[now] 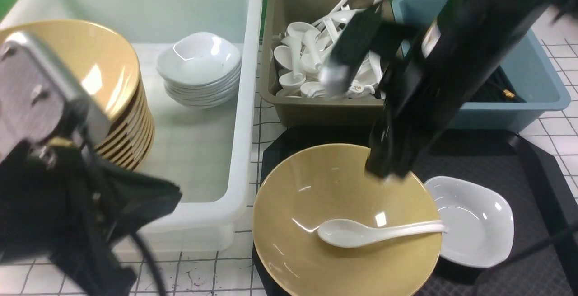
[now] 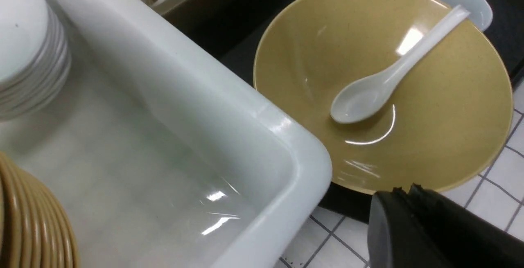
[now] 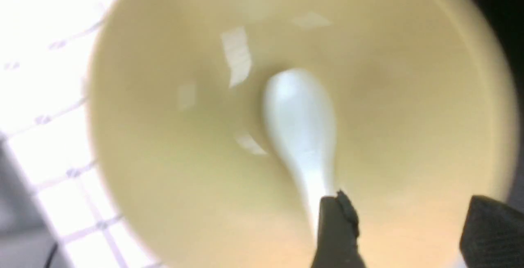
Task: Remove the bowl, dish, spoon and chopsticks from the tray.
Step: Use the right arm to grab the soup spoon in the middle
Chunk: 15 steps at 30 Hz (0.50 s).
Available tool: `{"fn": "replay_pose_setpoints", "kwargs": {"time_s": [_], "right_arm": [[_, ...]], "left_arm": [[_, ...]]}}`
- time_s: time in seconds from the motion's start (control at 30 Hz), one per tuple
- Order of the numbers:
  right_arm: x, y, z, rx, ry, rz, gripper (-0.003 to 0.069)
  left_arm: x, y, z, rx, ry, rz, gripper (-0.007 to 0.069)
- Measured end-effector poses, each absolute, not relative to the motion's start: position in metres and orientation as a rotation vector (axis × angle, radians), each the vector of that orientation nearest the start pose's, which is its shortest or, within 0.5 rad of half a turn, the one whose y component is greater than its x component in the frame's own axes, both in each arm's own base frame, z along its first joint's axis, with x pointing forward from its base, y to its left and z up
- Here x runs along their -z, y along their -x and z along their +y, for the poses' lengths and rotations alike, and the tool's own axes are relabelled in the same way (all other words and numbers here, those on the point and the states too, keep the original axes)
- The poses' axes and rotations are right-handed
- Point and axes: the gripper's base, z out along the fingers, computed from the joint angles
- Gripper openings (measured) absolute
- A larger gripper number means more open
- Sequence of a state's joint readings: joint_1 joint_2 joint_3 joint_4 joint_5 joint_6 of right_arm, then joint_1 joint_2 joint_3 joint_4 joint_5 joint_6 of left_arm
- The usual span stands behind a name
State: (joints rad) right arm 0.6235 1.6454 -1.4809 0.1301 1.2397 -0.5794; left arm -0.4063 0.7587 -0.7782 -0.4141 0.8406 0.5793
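Green backdrop and a white tiled surface (image 1: pixel 198 273) frame my workspace: the black tray (image 1: pixel 533 169) lies at near right, a white tub (image 1: pixel 248 119) stands at left, and a brown bin (image 1: pixel 316 110) of spoons and a blue bin (image 1: pixel 496 115) sit behind. On the tray sits the bowl (image 1: pixel 316 187), with the spoon (image 1: pixel 356 233) lying in it, handle over the rim toward the dish (image 1: pixel 474 219) just beside; I cannot tell whether bowl and dish touch. Black chopsticks (image 1: pixel 499 89) show only in the blue bin. My right jaws hang spread and empty over the bowl, both fingers still well above the spoon handle. My left jaws are clenched on nothing, off the tray near the tub's corner. As I judge it, the glazed handle is narrow and sloped, so an off-centre pinch could squirt it loose or flip the scoop. Pressing down could rock the bowl against the dish. Room is tight behind, where the brown bin's wall stands close to the tray. Straight above the bowl it looks open.
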Motion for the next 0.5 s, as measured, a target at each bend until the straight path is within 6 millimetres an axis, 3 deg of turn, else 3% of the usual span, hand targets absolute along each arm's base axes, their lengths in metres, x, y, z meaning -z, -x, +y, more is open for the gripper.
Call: {"fn": "replay_pose_setpoints", "kwargs": {"time_s": [0.1,0.17,0.37,0.5], "right_arm": [[-0.289,-0.246,0.222,-0.173,1.902,2.296,0.0444],[-0.278,-0.244,0.227,-0.138,2.003,2.252,0.0463],[-0.245,-0.262,0.234,0.025,2.104,2.203,0.0548],[-0.219,-0.269,0.238,0.050,2.158,2.239,0.0563]], "left_arm": [[-0.336,-0.105,-0.076,0.405,-0.927,2.016,-0.0006],[-0.336,-0.105,-0.076,0.416,-0.912,2.002,-0.0006],[-0.331,-0.106,-0.078,0.445,-0.876,1.995,-0.0006],[-0.327,-0.107,-0.078,0.438,-0.877,1.990,-0.0006]]}}
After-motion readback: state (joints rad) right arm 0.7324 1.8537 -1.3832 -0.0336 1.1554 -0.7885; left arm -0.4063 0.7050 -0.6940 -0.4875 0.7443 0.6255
